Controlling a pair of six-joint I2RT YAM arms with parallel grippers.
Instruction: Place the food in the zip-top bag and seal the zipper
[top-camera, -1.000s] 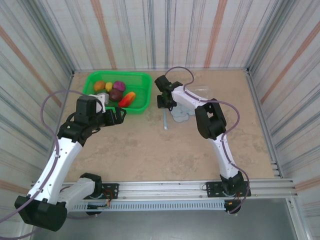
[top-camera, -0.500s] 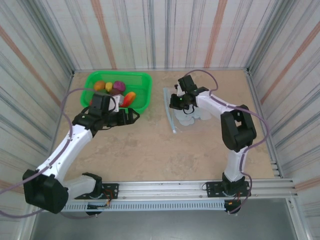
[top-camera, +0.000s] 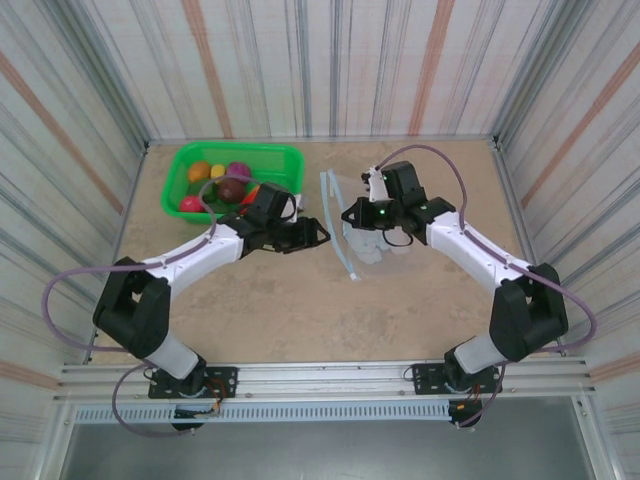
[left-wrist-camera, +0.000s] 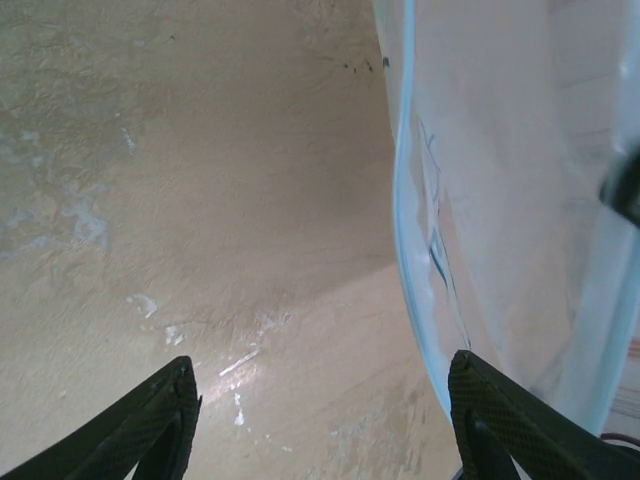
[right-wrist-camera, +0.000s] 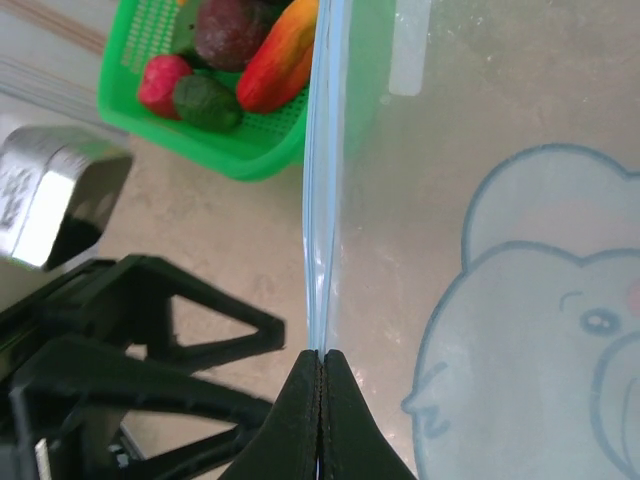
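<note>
Top external view puts the zip-top bag (top-camera: 375, 250) on the tan counter (top-camera: 260, 310) right of centre, its light-blue zipper (top-camera: 347, 258) running along the bag's left edge from the far side toward the near side. A green mesh basket (top-camera: 240, 148) sits in the far left corner, apart from the bag, and all the food (top-camera: 231, 189) that can be seen lies inside it. From the right wrist camera, the right end effector (right-wrist-camera: 321, 365) has its two black fingers pressed together on the zipper, pinching the strip, which runs straight up the picture away from the fingertips. The clear bag panel, with a pale blue elephant print (right-wrist-camera: 520, 300), spreads to the right of the strip. Beyond the strip in that view, the basket holds a red piece (right-wrist-camera: 160, 80), a dark green piece (right-wrist-camera: 205, 102), a maroon piece (right-wrist-camera: 230, 30) and an orange-and-red piece (right-wrist-camera: 275, 60), bunched together. The left end effector (left-wrist-camera: 320, 375) has its fingers well apart, with nothing between them but bare counter. It hovers on the left side of the zipper, opposite the right end effector. In the left wrist view, the finger at the right of the picture is just beside the curved blue edge of the bag, and whether the two touch cannot be told.
</note>
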